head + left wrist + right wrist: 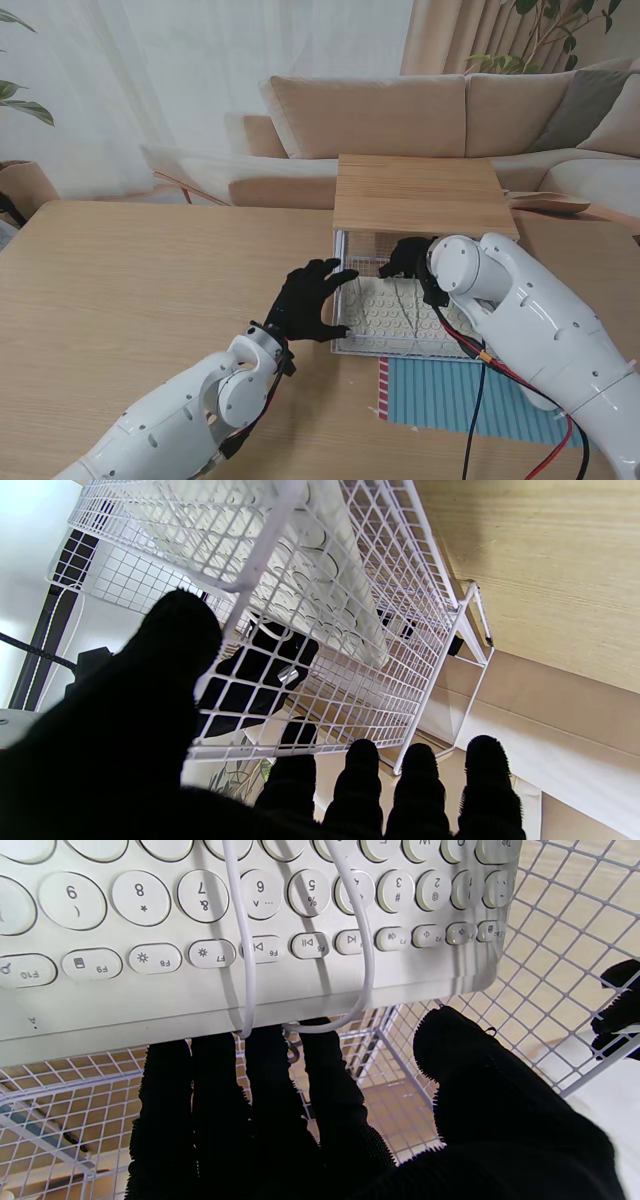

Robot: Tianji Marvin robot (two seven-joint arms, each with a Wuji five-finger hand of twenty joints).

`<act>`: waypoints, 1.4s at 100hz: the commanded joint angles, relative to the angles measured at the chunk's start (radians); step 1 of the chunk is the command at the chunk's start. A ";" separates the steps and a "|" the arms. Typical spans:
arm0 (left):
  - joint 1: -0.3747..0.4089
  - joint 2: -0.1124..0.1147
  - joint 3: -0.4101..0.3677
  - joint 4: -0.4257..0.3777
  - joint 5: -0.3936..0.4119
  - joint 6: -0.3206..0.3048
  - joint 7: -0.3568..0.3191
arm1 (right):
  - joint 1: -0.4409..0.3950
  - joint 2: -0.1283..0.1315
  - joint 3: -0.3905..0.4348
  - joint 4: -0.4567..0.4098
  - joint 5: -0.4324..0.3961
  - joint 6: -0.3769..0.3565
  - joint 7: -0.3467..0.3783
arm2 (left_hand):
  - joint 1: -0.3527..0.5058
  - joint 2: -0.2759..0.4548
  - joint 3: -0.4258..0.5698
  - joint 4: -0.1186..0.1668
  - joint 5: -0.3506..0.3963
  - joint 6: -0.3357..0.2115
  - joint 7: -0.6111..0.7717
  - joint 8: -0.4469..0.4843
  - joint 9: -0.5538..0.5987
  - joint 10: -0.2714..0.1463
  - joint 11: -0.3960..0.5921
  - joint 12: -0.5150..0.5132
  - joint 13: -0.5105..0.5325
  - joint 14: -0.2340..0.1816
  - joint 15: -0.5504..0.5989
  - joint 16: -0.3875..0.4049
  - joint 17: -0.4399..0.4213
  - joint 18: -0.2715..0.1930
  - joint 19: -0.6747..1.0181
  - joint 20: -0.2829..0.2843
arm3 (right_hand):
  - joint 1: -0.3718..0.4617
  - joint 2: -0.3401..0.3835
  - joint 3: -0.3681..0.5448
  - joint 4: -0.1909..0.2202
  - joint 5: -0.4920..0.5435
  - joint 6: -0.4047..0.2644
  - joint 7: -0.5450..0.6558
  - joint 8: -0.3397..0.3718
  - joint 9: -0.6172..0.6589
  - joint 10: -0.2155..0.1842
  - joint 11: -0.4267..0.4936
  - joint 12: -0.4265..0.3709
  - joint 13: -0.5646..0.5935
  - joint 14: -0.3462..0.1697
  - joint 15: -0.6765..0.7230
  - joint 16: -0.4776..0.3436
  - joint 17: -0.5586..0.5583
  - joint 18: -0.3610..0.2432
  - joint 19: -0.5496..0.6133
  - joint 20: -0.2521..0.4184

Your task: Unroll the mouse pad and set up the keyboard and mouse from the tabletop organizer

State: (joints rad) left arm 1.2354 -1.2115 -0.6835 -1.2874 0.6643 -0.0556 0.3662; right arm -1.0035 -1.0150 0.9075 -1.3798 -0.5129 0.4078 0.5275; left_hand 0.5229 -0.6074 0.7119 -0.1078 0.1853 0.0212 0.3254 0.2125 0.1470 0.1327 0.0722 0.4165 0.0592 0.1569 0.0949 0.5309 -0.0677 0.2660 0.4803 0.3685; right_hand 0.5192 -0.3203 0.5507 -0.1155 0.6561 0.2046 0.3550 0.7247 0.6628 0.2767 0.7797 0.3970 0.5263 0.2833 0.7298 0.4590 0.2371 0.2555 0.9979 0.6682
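Note:
The organizer (420, 195) has a wooden top, and its white wire drawer (345, 350) is pulled out toward me. A white round-key keyboard (395, 310) lies in the drawer, with a thin white cable (245, 940) looped over its keys (150, 915). My left hand (308, 300) is open, fingers spread against the drawer's left side (425, 630). My right hand (408, 258) reaches into the drawer's far end. Its four fingers (260, 1080) are tucked under the keyboard's edge and its thumb stays apart. The blue striped mouse pad (440, 395) lies flat near me. No mouse shows.
Bare wooden table top (130, 290) stretches to the left of the organizer. Red and black cables (500, 380) hang along my right forearm over the pad. A beige sofa (400, 115) stands beyond the table's far edge.

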 commanded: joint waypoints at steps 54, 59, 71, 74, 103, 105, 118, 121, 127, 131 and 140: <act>-0.018 -0.006 0.000 0.017 -0.006 0.012 -0.015 | 0.029 0.011 -0.083 0.052 0.015 -0.062 0.143 | 0.063 0.059 0.079 0.024 -0.030 -0.004 -0.017 -0.006 -0.024 -0.035 0.001 -0.011 -0.026 -0.027 0.008 0.007 -0.007 -0.001 -0.009 -0.003 | -0.010 -0.034 0.018 0.044 0.149 -0.052 0.116 -0.117 -0.125 -0.071 0.014 0.094 0.019 -0.029 0.098 0.030 -0.085 -0.053 0.054 0.029; -0.019 -0.006 0.001 0.018 -0.006 0.012 -0.015 | 0.030 0.010 -0.086 0.056 0.026 -0.052 0.139 | 0.062 0.059 0.078 0.024 -0.030 -0.004 -0.018 -0.006 -0.024 -0.034 0.001 -0.011 -0.027 -0.027 0.008 0.007 -0.008 -0.002 -0.010 -0.002 | -0.007 -0.031 0.019 0.044 0.153 -0.049 0.131 -0.100 -0.114 -0.059 -0.023 0.049 0.024 -0.029 0.085 0.020 -0.078 -0.047 0.046 0.025; -0.020 -0.007 0.002 0.020 -0.007 0.011 -0.015 | 0.026 0.007 -0.084 0.056 0.039 -0.034 0.128 | 0.061 0.058 0.077 0.024 -0.030 -0.004 -0.018 -0.006 -0.024 -0.033 0.001 -0.011 -0.026 -0.027 0.006 0.006 -0.008 0.000 -0.014 0.001 | 0.000 -0.020 0.019 0.046 0.060 -0.035 0.103 -0.071 -0.060 -0.036 -0.060 -0.017 0.071 -0.018 0.041 -0.007 -0.048 -0.032 0.030 0.011; -0.020 -0.007 0.002 0.021 -0.007 0.011 -0.015 | 0.021 0.005 -0.079 0.052 0.037 -0.032 0.122 | 0.061 0.058 0.076 0.024 -0.030 -0.005 -0.019 -0.007 -0.024 -0.034 0.001 -0.011 -0.027 -0.027 0.008 0.006 -0.008 0.000 -0.015 0.002 | 0.004 -0.018 0.021 0.047 0.040 -0.034 0.097 -0.067 -0.034 -0.034 -0.056 -0.020 0.090 -0.016 0.043 -0.008 -0.039 -0.029 0.032 0.010; -0.024 -0.009 0.006 0.027 -0.011 0.016 -0.016 | -0.053 0.000 0.000 -0.016 -0.003 -0.053 0.074 | 0.063 0.057 0.077 0.024 -0.030 -0.003 -0.020 -0.007 -0.024 -0.034 0.001 -0.012 -0.027 -0.028 0.007 0.006 -0.009 0.000 -0.021 0.010 | 0.009 -0.015 0.037 0.048 -0.067 0.007 -0.020 -0.157 -0.003 -0.044 0.137 0.086 0.132 -0.008 0.210 0.070 -0.025 -0.020 0.093 0.033; -0.025 -0.009 0.007 0.027 -0.011 0.016 -0.016 | -0.058 0.000 0.005 -0.022 -0.010 -0.059 0.073 | 0.062 0.056 0.076 0.024 -0.029 -0.003 -0.020 -0.007 -0.023 -0.035 0.002 -0.012 -0.030 -0.029 0.006 0.005 -0.009 0.000 -0.022 0.010 | 0.009 -0.016 0.037 0.048 -0.060 0.005 -0.015 -0.157 -0.004 -0.047 0.139 0.089 0.131 -0.009 0.211 0.071 -0.026 -0.020 0.093 0.033; -0.027 -0.009 0.008 0.027 -0.011 0.017 -0.018 | -0.094 0.003 0.041 -0.070 -0.026 -0.085 0.074 | 0.062 0.056 0.078 0.024 -0.030 0.006 -0.020 -0.007 -0.023 -0.034 0.002 -0.013 -0.028 -0.028 0.008 0.006 -0.009 0.001 -0.025 0.013 | 0.017 -0.020 0.047 0.049 -0.034 -0.020 0.027 -0.152 -0.010 -0.057 0.137 0.109 0.124 -0.011 0.216 0.073 -0.033 -0.024 0.091 0.033; -0.027 -0.009 0.008 0.026 -0.011 0.017 -0.018 | -0.102 0.003 0.050 -0.082 -0.029 -0.090 0.073 | 0.062 0.055 0.079 0.025 -0.030 0.009 -0.020 -0.007 -0.023 -0.035 0.002 -0.013 -0.027 -0.028 0.009 0.006 -0.009 0.001 -0.026 0.014 | 0.018 -0.022 0.048 0.049 -0.035 -0.018 0.030 -0.151 -0.008 -0.058 0.140 0.112 0.126 -0.011 0.219 0.075 -0.032 -0.024 0.092 0.034; -0.027 -0.009 0.008 0.026 -0.011 0.018 -0.018 | -0.117 0.005 0.066 -0.107 -0.037 -0.098 0.078 | 0.061 0.054 0.079 0.024 -0.031 0.010 -0.021 -0.008 -0.025 -0.031 0.001 -0.013 -0.033 -0.029 0.003 0.003 -0.009 0.001 -0.027 0.015 | 0.027 -0.033 0.059 0.050 -0.051 -0.013 0.031 -0.152 -0.020 -0.060 0.148 0.124 0.125 -0.017 0.222 0.076 -0.031 -0.024 0.093 0.034; -0.027 -0.010 0.009 0.027 -0.011 0.018 -0.017 | -0.125 0.006 0.075 -0.120 -0.045 -0.106 0.079 | 0.061 0.053 0.080 0.024 -0.031 0.010 -0.022 -0.008 -0.025 -0.031 0.000 -0.014 -0.034 -0.030 0.000 0.002 -0.009 0.001 -0.027 0.015 | 0.033 -0.048 0.070 0.050 -0.064 -0.008 0.031 -0.152 -0.030 -0.065 0.159 0.137 0.124 -0.022 0.225 0.077 -0.028 -0.025 0.094 0.034; -0.028 -0.010 0.011 0.028 -0.012 0.018 -0.017 | -0.134 0.013 0.087 -0.141 -0.085 -0.132 0.104 | 0.059 0.052 0.081 0.024 -0.030 0.012 -0.024 -0.009 -0.026 -0.030 0.000 -0.013 -0.027 -0.026 0.005 0.004 -0.008 0.000 -0.028 0.017 | 0.039 -0.080 0.098 0.048 -0.089 -0.008 0.031 -0.151 -0.056 -0.077 0.188 0.166 0.117 -0.035 0.234 0.083 -0.025 -0.027 0.094 0.033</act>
State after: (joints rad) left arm 1.2154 -1.2181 -0.6703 -1.2671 0.6553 -0.0483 0.3619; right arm -1.1082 -0.9927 1.0122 -1.5068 -0.5892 0.3024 0.5766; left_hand 0.5077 -0.6087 0.6856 -0.1084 0.1643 0.0111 0.3151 0.2125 0.1461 0.1426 0.0688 0.4159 0.0592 0.1568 0.0949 0.5308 -0.0677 0.2659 0.4804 0.3685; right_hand 0.5406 -0.3614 0.6141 -0.1154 0.5867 0.1961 0.3859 0.5789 0.5710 0.2987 0.8067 0.5020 0.4871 0.2786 0.7488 0.4779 0.1842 0.2324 1.0494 0.6920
